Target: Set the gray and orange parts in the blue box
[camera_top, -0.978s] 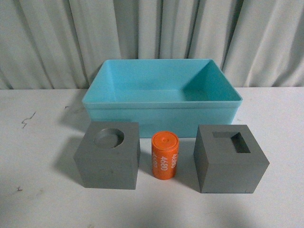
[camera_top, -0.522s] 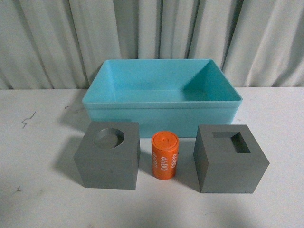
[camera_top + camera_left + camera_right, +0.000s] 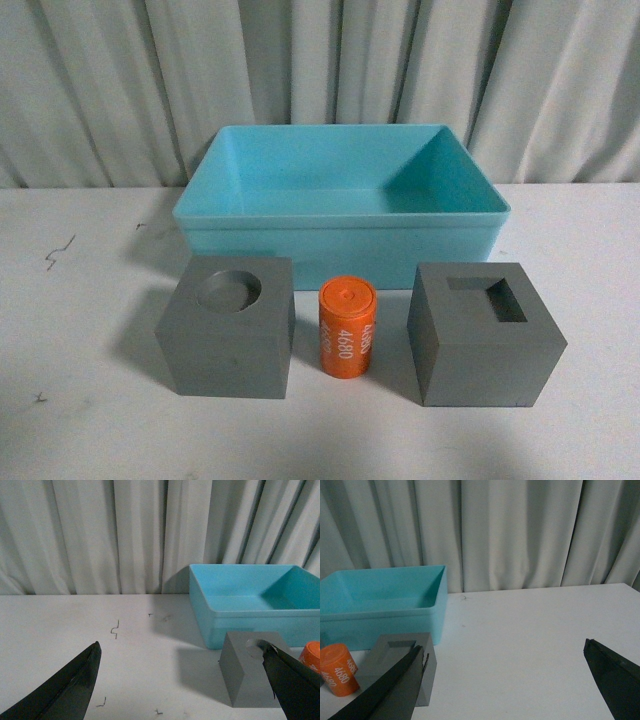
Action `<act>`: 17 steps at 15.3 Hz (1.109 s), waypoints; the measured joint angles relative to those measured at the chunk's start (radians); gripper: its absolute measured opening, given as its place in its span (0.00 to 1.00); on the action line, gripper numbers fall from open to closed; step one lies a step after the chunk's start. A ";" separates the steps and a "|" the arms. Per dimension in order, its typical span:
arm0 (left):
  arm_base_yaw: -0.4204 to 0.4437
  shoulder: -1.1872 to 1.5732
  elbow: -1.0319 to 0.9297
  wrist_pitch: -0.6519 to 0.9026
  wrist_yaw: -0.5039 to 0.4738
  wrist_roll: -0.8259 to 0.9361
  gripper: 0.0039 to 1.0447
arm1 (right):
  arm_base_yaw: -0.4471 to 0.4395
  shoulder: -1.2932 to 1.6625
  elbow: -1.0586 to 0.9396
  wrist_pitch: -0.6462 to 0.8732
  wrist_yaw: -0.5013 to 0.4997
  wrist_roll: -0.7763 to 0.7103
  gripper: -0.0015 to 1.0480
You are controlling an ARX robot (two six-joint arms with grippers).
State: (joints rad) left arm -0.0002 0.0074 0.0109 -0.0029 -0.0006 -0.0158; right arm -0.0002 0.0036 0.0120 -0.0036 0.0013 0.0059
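Note:
In the front view the empty blue box (image 3: pixel 340 216) stands at the back of the white table. In front of it sit a gray cube with a round recess (image 3: pixel 230 338), an upright orange cylinder marked "4680" (image 3: pixel 347 327) and a gray cube with a square recess (image 3: pixel 484 332). No arm shows there. My left gripper (image 3: pixel 182 667) is open, to the left of the round-recess cube (image 3: pixel 250 672); the box (image 3: pixel 250 600) and orange cylinder (image 3: pixel 311 655) lie beyond. My right gripper (image 3: pixel 505 667) is open, to the right of the square-recess cube (image 3: pixel 402 652), near the cylinder (image 3: pixel 339 669) and box (image 3: pixel 382 602).
Pale pleated curtains (image 3: pixel 320 70) hang behind the table. Small dark scuff marks (image 3: pixel 58 250) dot the white tabletop on the left. Bare table lies to either side of the row of parts.

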 joint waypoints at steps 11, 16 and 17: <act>0.000 0.000 0.000 0.000 0.000 0.000 0.94 | 0.000 0.000 0.000 0.000 0.000 0.000 0.94; 0.000 0.000 0.000 0.001 0.001 0.000 0.94 | -0.101 0.376 0.202 -0.317 0.058 0.111 0.94; 0.000 0.000 0.000 0.000 0.000 0.000 0.94 | -0.200 0.497 0.259 -0.248 -0.022 0.111 0.94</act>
State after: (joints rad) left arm -0.0006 0.0074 0.0109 -0.0029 -0.0010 -0.0158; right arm -0.2001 0.5003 0.2714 -0.2520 -0.0208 0.1165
